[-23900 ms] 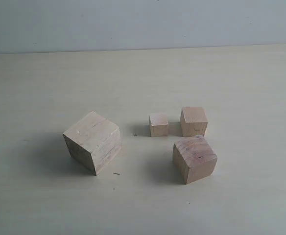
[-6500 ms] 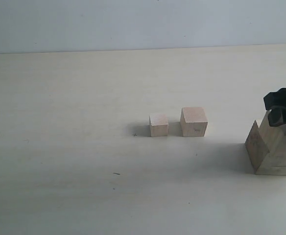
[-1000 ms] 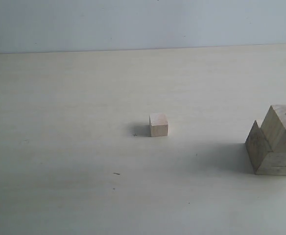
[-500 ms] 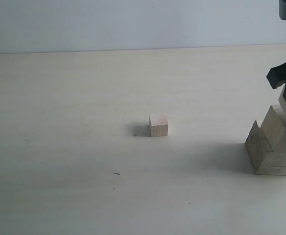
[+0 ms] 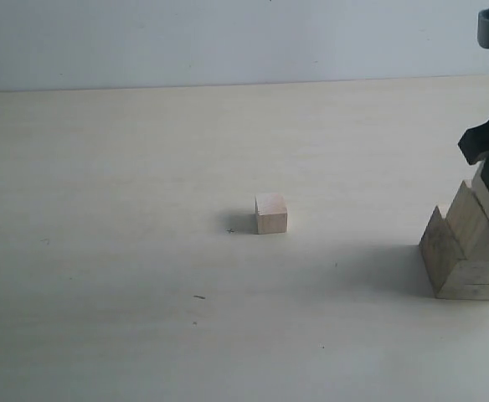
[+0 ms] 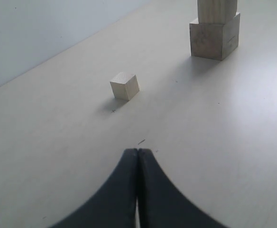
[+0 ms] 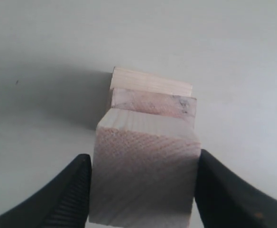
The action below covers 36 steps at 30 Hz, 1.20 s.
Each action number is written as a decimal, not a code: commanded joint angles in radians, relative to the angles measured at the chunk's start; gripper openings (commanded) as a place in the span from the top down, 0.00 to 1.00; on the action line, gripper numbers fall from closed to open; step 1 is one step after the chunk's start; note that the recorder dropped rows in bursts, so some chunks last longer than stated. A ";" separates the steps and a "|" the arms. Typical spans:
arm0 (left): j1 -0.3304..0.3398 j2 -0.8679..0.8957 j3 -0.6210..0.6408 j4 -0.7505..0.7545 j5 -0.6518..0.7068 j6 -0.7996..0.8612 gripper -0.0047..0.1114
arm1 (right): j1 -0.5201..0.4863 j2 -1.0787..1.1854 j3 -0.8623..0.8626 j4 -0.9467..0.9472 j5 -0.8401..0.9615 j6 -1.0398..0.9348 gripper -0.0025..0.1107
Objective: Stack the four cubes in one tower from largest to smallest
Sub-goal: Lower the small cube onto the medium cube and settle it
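The exterior view gives us a wide stretch of the tabletop (image 5: 144, 151). The smallest cube (image 5: 271, 213) sits alone near its middle, well apart from the tower (image 5: 470, 251) at the right edge, which that view crops. Only a dark scrap of the left end effector (image 6: 137, 153) shows there, in the lower left corner.

The left wrist view adds what the exterior view lacks. That end effector is clenched, its two fingers pressed together with nothing between them. It hangs over bare tabletop, with the smallest cube ahead of it and the tower farther off. In that view we see the largest cube (image 6: 214, 40) flat on the tabletop and the second cube (image 6: 217, 9) on it, cut off at the top.

The right wrist view looks straight down the stack. The right end effector (image 7: 143, 164) is grasping the third cube (image 7: 145, 190), a dark finger (image 7: 74, 194) against each side face. Directly beneath we see stepped edges of the second and largest cubes. From the exterior view the third cube sits atop the second, roughly centred. We cannot tell whether it rests on it or hangs just above.
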 commanded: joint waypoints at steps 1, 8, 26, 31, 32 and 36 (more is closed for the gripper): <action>0.002 -0.007 0.000 -0.002 -0.006 -0.004 0.96 | -0.016 -0.009 0.027 0.011 -0.048 -0.014 0.98; 0.002 -0.007 0.000 -0.002 -0.006 -0.004 0.96 | -0.035 -0.048 0.028 0.017 -0.047 -0.028 0.98; 0.002 -0.007 0.000 -0.002 -0.006 -0.004 0.96 | -0.035 -0.049 0.029 0.028 -0.061 -0.048 0.98; 0.002 -0.007 0.000 -0.002 -0.006 -0.004 0.96 | -0.037 -0.036 0.029 0.030 -0.063 -0.050 0.98; 0.002 -0.007 0.000 -0.002 -0.006 -0.004 0.96 | -0.044 -0.033 0.029 0.042 -0.064 -0.056 0.98; 0.002 -0.007 0.000 -0.002 -0.006 -0.004 0.96 | -0.057 -0.031 0.033 0.055 -0.067 -0.075 0.98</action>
